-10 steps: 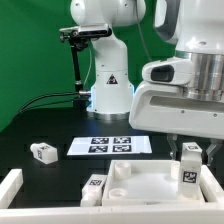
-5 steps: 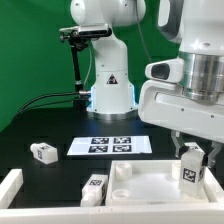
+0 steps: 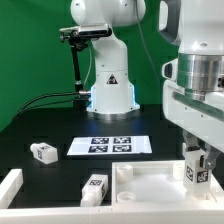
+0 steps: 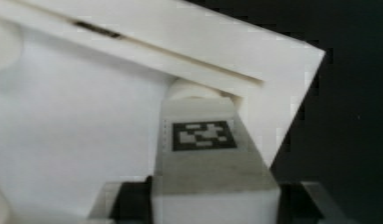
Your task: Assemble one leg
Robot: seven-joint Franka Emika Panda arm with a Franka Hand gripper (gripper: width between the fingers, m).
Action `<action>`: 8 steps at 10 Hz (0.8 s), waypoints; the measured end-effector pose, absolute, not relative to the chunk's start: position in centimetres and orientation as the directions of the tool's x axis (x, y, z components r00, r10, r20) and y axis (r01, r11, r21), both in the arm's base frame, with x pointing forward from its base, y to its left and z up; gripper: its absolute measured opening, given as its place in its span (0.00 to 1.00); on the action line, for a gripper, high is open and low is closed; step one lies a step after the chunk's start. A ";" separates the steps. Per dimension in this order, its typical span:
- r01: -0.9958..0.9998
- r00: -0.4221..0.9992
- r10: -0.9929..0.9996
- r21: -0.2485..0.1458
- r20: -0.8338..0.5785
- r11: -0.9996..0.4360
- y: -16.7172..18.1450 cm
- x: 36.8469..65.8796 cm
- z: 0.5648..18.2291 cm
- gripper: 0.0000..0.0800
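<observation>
arm point(image 3: 205, 95): white-grey shell | base point(image 3: 110, 92): white, triangle sticker | fingers point(image 4: 126, 205): black

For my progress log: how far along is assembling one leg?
Done: one small white plastic oblong leg is off the black table, gripped in the hand. In hand: the hand holds it upright over a corner of the wide flat white tabletop piece, at the exterior view's right. Left: seating the leg there; whether it already touches I cannot tell. Two spare white legs lie loose on the table.
</observation>
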State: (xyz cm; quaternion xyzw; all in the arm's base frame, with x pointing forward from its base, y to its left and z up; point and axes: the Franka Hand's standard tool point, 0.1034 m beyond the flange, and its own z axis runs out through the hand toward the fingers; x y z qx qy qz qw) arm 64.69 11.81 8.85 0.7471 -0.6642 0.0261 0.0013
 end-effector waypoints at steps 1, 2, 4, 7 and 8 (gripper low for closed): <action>-0.998 -0.028 -0.999 -0.064 0.025 0.026 12.4 64.6 8.8 0.36; -0.991 -0.097 -0.995 -0.097 0.003 0.096 12.4 64.5 8.9 0.36; -0.984 -0.143 -0.990 -0.106 -0.001 0.142 12.4 64.4 8.9 0.36; -0.991 0.108 -0.994 -0.081 0.032 -0.110 12.1 64.3 8.9 0.63; -0.953 0.291 -0.955 -0.071 0.054 -0.294 11.9 64.3 8.8 0.78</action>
